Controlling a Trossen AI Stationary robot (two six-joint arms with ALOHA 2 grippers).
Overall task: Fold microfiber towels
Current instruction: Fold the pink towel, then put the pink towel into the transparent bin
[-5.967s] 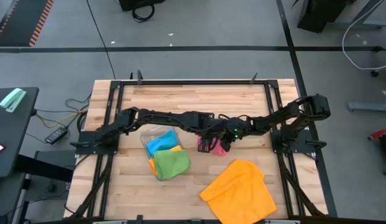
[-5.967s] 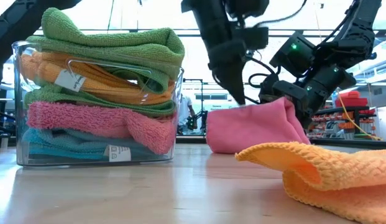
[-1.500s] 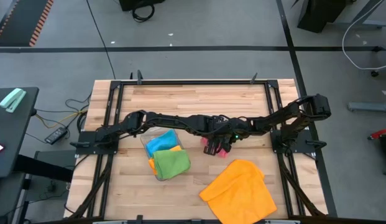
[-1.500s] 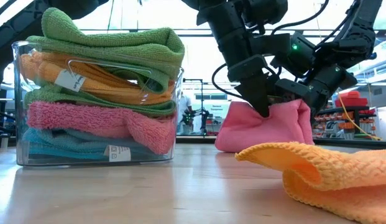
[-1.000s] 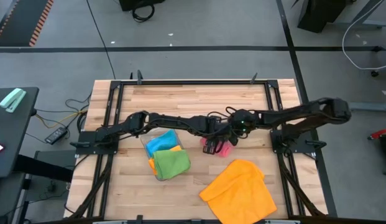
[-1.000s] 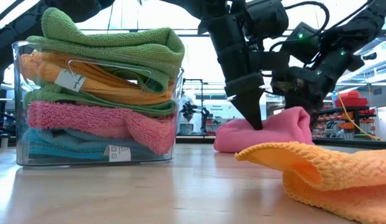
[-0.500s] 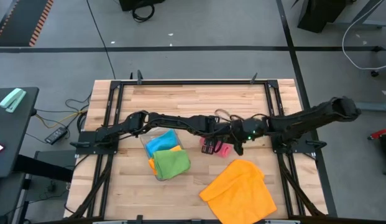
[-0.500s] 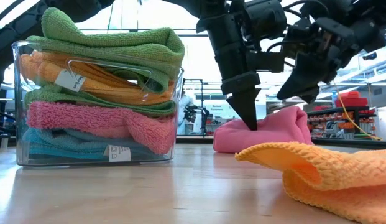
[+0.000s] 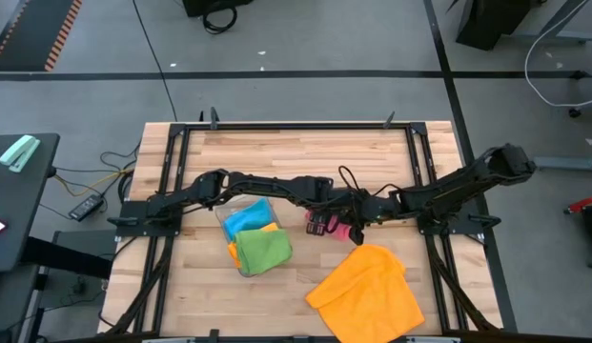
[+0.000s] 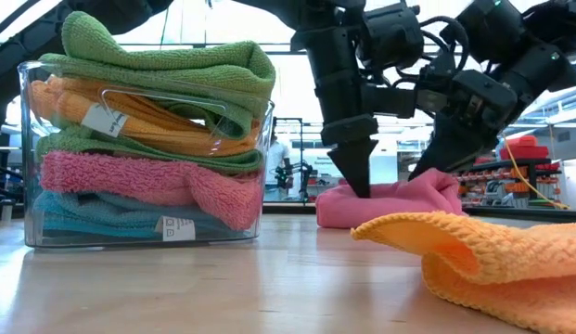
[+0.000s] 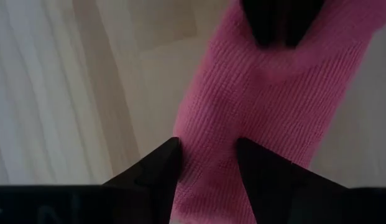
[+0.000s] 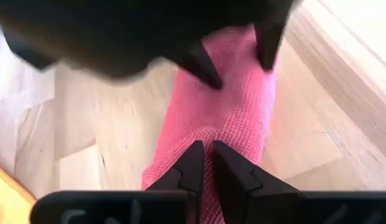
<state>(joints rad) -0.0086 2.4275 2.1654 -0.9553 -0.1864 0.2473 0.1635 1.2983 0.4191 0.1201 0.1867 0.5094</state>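
Two robot arms are meeting over a pink towel near the middle of the wooden table, where the cloth is lying bunched into a narrow, partly folded strip. The left gripper is pointing straight down onto one end of the strip, its two fingers standing partly apart and straddling a ridge of the pink cloth, pressing on it rather than clearly pinching it. The right gripper is coming in at a slant from the other end, its fingers drawn almost together with only a thin slit between them, and they are resting on the fabric (whether a fold is caught in that slit cannot be made out). Beside the pair, on the left arm's side, a clear plastic bin is already holding a stack of folded towels in green, orange, pink and blue, which suggests most of the job is behind the machine. Still waiting is an orange towel, sprawling loose and unfolded toward the table's front edge, just beside the pink one. By this reckoning, the pink towel is mid-fold and not yet binned, and the orange one is untouched.
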